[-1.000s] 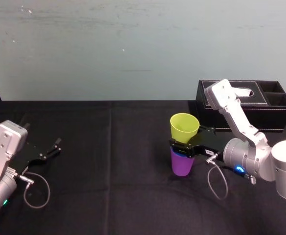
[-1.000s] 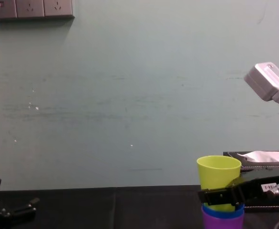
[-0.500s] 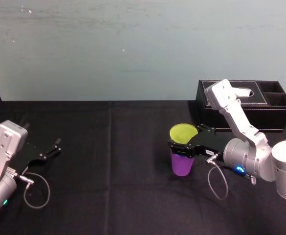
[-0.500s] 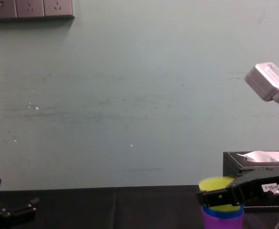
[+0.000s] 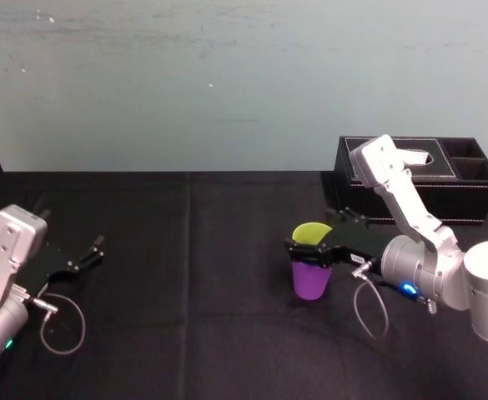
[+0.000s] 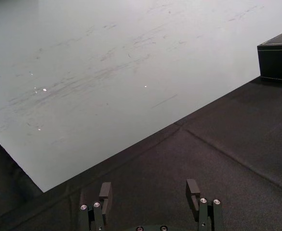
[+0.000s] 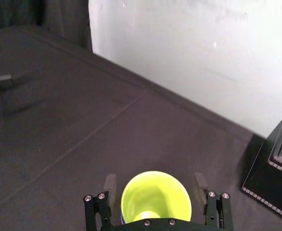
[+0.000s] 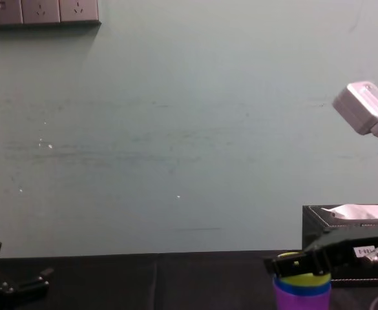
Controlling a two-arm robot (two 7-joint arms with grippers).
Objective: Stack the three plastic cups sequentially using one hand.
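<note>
The three plastic cups stand nested in one stack on the black table. The purple cup [image 5: 312, 281] is at the bottom, and the blue cup [image 8: 301, 288] shows as a thin band above it. The yellow-green cup [image 5: 310, 234] sits inside on top. My right gripper [image 5: 322, 237] straddles the stack at rim height. It is open, and in the right wrist view a gap shows on each side between the yellow-green cup [image 7: 155, 197] and the fingers [image 7: 110, 185]. My left gripper [image 5: 88, 252] hangs open above the table at the far left, with nothing between its fingers [image 6: 105, 191].
A black leather tissue box [image 5: 419, 179] stands behind and to the right of the stack, close to my right arm. A loose cable [image 5: 60, 325] lies beside the left arm. Bare black cloth [image 5: 193, 267] spans the table's middle. A pale wall closes the back.
The yellow-green cup has dropped from above the stack down into the blue cup. My right gripper has let go of it and widened. The left arm has stayed still.
</note>
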